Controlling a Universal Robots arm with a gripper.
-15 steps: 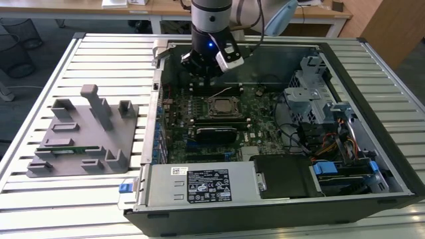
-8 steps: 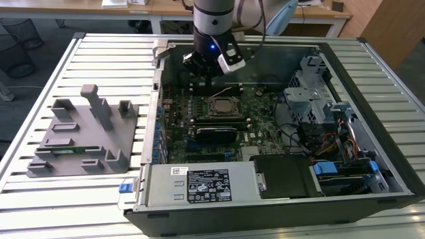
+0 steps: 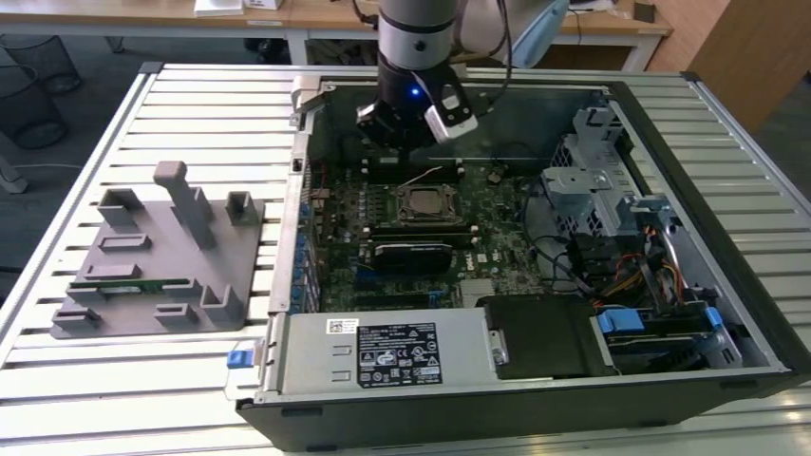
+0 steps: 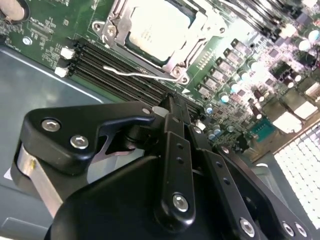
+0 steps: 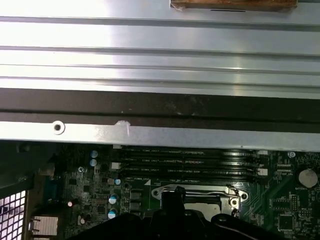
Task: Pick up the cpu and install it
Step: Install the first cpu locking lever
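The cpu, a flat square chip with a silver-grey top, lies inside the metal-framed socket on the green motherboard. In the exterior view the cpu sits mid-board inside the open computer case. My gripper hangs above the black memory slots beside the socket, apart from the chip, with its fingers closed together on nothing. The exterior view places the gripper just beyond the socket, toward the far wall of the case. A thin socket lever stands raised.
A grey fixture on the slatted table at the exterior view's left carries a green memory stick. The power supply fills the near edge of the case. A drive cage and cables crowd the exterior view's right.
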